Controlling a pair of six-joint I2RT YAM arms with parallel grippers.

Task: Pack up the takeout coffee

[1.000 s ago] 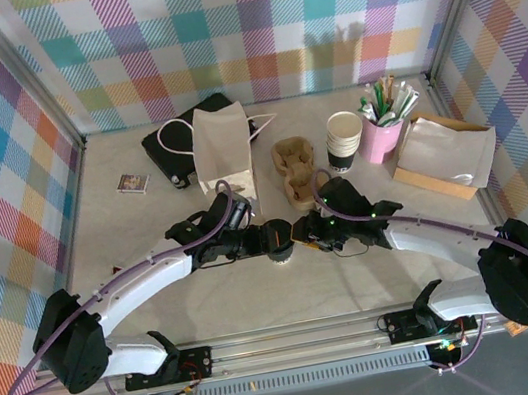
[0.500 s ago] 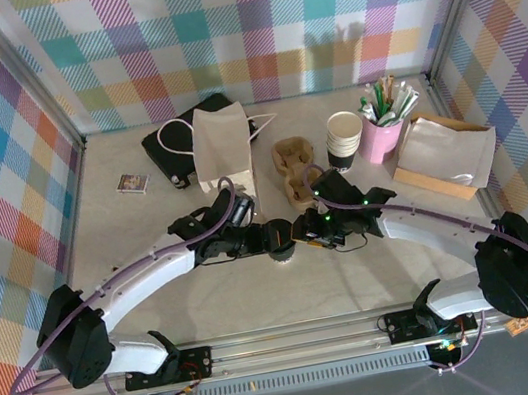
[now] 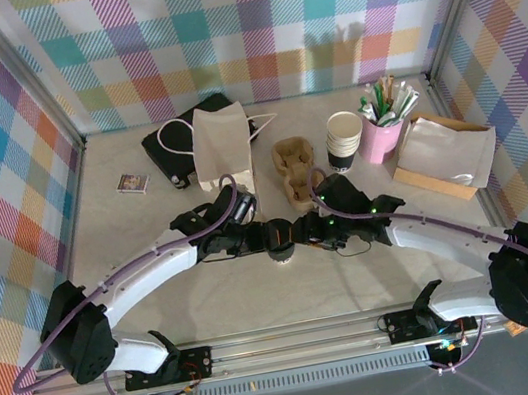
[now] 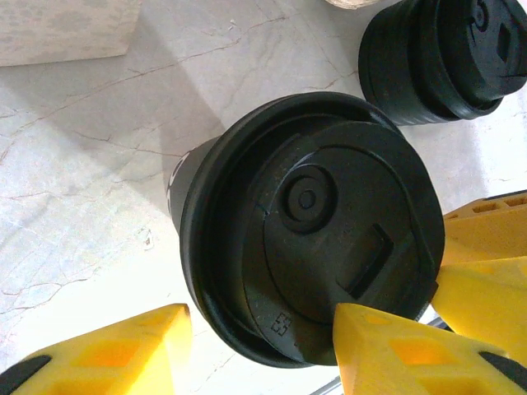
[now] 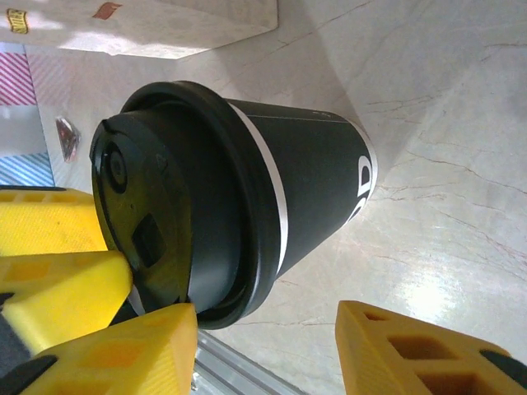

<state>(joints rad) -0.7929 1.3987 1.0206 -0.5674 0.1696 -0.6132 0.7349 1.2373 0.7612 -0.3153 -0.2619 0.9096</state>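
Note:
The takeout coffee (image 3: pixel 280 242) is a black paper cup with a thin white band, standing upright mid-table with a black lid (image 4: pixel 329 239) on it. Both grippers meet at its top. My left gripper (image 4: pixel 259 350) is open: one yellow finger overlaps the lid's edge and the other stands clear of it. The right gripper (image 5: pixel 263 354) is open too, with one finger against the lid's rim and the other far off the cup's (image 5: pixel 305 181) side. In the top view the left gripper (image 3: pixel 259 239) and right gripper (image 3: pixel 303 237) flank the cup.
A low stack of black lids (image 4: pixel 445 49) sits just beyond the cup. Behind are a cardboard cup carrier (image 3: pixel 292 170), a white paper bag (image 3: pixel 222 149), stacked cups (image 3: pixel 343 139), a pink cup of sticks (image 3: pixel 381 137) and flat bags (image 3: pixel 450 156).
Both grippers stay at the cup's lid. The right arm shifted slightly left, then back right. The cup has not moved.

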